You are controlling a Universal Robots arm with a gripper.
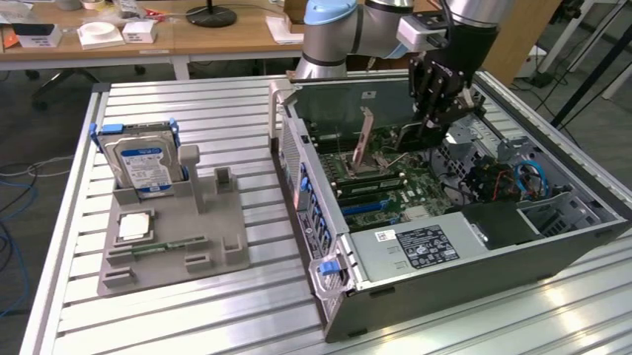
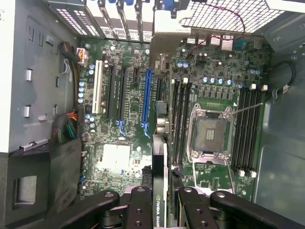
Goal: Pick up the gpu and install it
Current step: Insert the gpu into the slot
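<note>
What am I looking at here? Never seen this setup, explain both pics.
It is a robot arm working on an open computer case that lies on its side on a slatted metal table.

The exterior view comes from a camera off the arm, looking at the whole scene. The wrist view comes from a camera on the arm's wrist, looking straight down into the case at the motherboard.

The hand is shut on the gpu, a thin card seen edge-on, held upright inside the case above the board.

Beside the case, toward the exterior view's left, sits a grey parts holder. It carries a hard drive standing upright, a square processor chip and a narrow memory stick.
</note>
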